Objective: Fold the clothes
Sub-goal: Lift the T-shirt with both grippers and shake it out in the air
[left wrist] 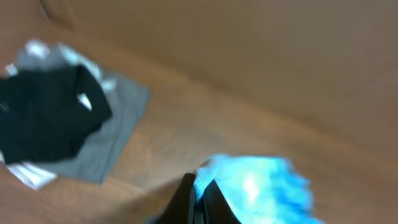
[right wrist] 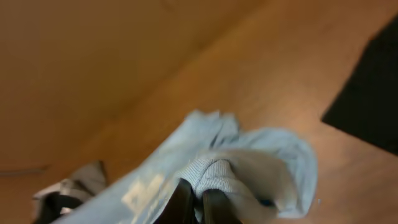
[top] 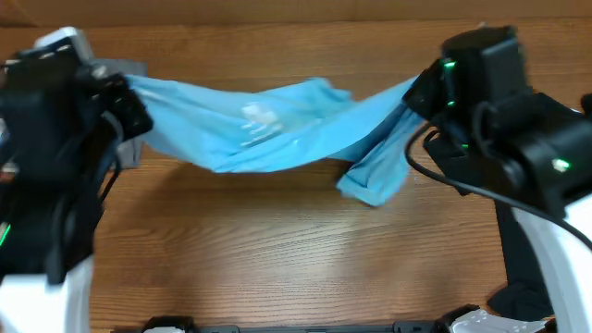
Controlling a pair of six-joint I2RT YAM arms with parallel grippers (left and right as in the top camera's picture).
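Note:
The light blue T-shirt (top: 268, 125) hangs stretched above the wooden table between my two grippers, sagging in the middle, small white print facing up. One sleeve (top: 375, 176) droops toward the table at the right. My left gripper (top: 137, 97) is shut on the shirt's left end; the left wrist view shows blue cloth (left wrist: 261, 186) pinched in the left gripper (left wrist: 200, 193). My right gripper (top: 418, 92) is shut on the right end, and the right wrist view shows a ribbed hem (right wrist: 214, 171) clamped by the right gripper (right wrist: 198, 196). The black garment (left wrist: 50, 118) lies on a grey one (left wrist: 118, 137).
The grey garment (top: 125, 69) peeks out behind the left arm at the table's back left. A black patch (top: 518, 268) lies at the table's right side, seen also as the black patch (right wrist: 373, 99) in the right wrist view. A brown wall runs behind the table.

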